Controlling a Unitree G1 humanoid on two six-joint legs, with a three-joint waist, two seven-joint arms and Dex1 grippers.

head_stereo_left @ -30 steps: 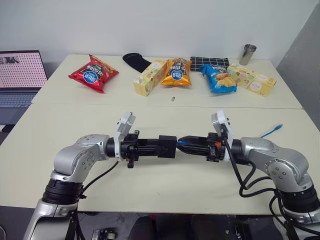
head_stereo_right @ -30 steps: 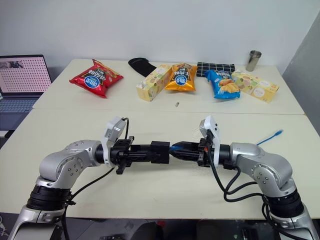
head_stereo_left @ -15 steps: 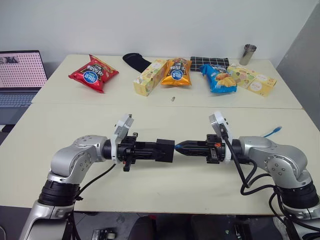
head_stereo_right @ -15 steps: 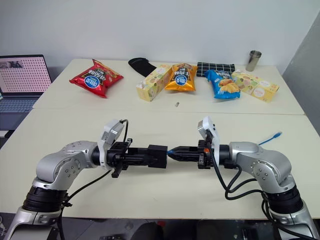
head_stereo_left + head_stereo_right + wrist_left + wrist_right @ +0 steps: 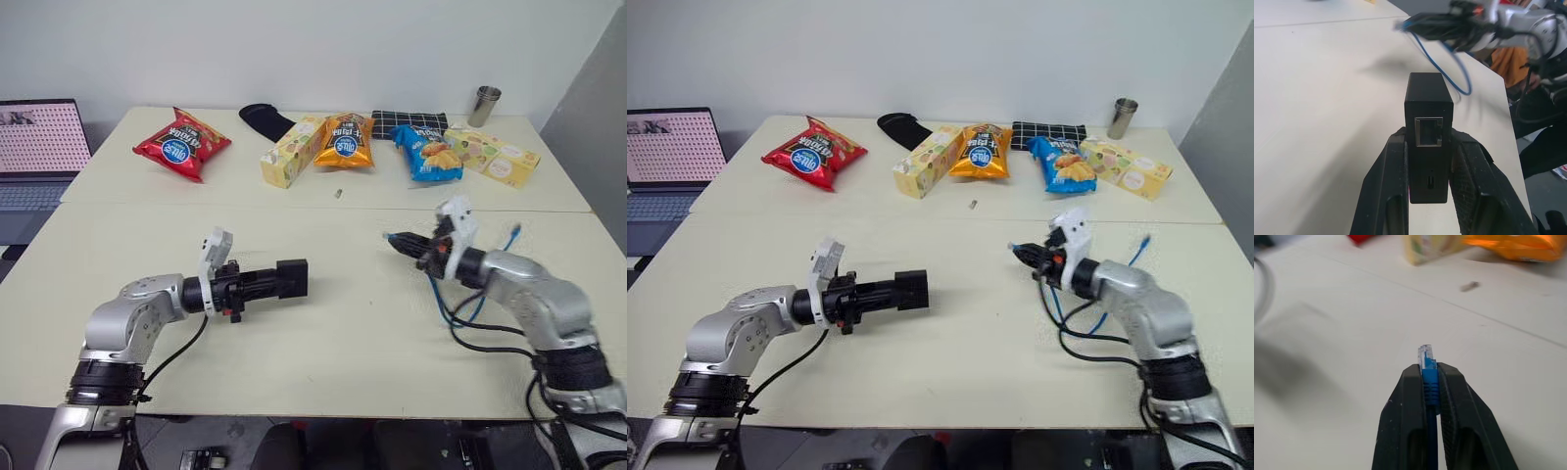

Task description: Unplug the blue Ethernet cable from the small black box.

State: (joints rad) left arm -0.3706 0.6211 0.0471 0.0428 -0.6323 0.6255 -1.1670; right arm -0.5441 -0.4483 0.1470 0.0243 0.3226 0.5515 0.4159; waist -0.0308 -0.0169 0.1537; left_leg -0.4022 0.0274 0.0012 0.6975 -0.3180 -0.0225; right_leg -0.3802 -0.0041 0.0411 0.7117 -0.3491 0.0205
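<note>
The unplugging looks done. The left end effector pinches the box between its two fingers and holds it above the near worktop, pointing toward the robot's right. In the left wrist view the socket of the box faces the camera and is empty; nothing is plugged in it.

The right end effector is well apart from the box, over the same worktop on the robot's right side. Its fingers are pressed on the cable just behind the clear plug, which sticks out free beyond the fingertips. The rest of the blue cord hangs in loops under the right arm, and its other end shows near the far right of the worktop.

So the plug is out and the two parts are separated. What is left, by judgement, is only to put the box and the cable down, if the task asks this.

On the far worktop lie a red bag, a yellow carton, an orange bag, a blue bag and a second carton. The bags carry a round blue logo, but the writing is too small to read. A metal cup stands at the back, and a laptop is at the far left.
</note>
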